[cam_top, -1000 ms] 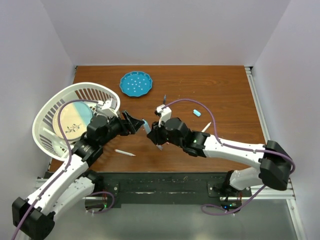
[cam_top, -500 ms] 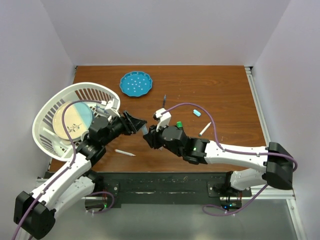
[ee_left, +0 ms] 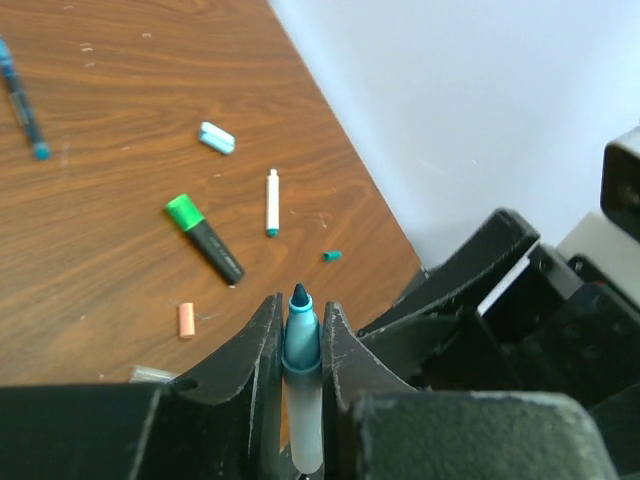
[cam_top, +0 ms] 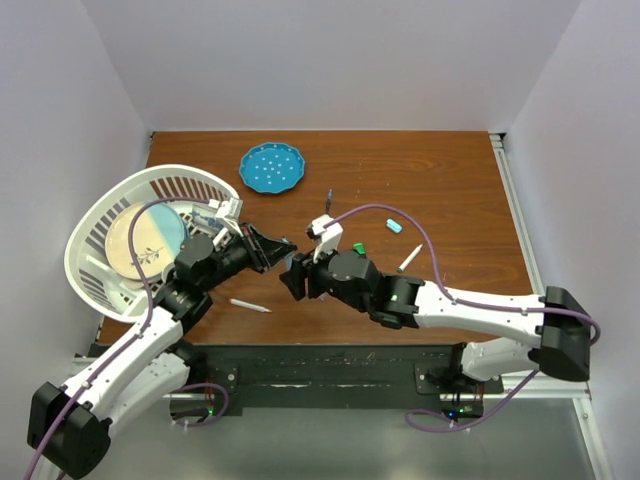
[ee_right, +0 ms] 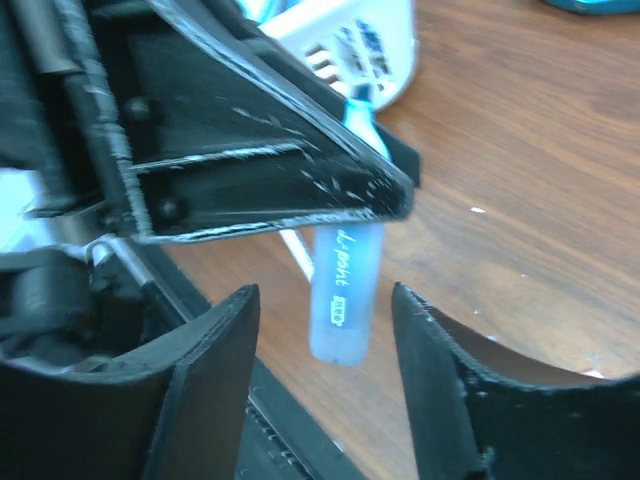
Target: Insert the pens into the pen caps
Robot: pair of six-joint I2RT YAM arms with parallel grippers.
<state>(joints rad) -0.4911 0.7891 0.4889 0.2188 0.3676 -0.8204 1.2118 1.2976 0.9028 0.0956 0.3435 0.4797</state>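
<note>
Held pen (ee_left: pixel 300 345): a slim frosted barrel with a teal collar and a dark, uncapped tip is seen. It is carried above the table (cam_top: pixel 450 180), between the two tools.
Left tool (ee_left: pixel 300 312): it is clamped on the held pen just behind the teal collar. The tip is left pointing out past the fingers.
Right tool (ee_right: pixel 322 335): the jaws are set apart, one on each side of the barrel's rear end. No contact with the barrel can be made out.
Handling: the pen is judged light, stiff and smooth, so it is likely to swivel or slide if pinched loosely.
Grip point: it is best taken at mid-barrel, with the collar and tip kept free for a cap. The tip should be kept from knocks.
Arm pose: in the top view both arms are reached inward over the near middle of the table, with the tools brought nose to nose. The left arm is bent beside the white basket (cam_top: pixel 100 210), and the right arm is stretched long and low from the right.
Caps: a light blue cap (ee_left: pixel 216 138), a tiny teal cap (ee_left: pixel 332 256) and a salmon-pink cap (ee_left: pixel 186 319) are scattered loose on the table, well apart from the held pen.
Other pens: a white pen (ee_left: pixel 272 202) and a green-capped marker (ee_left: pixel 205 237) are lying flat near those caps.
</note>
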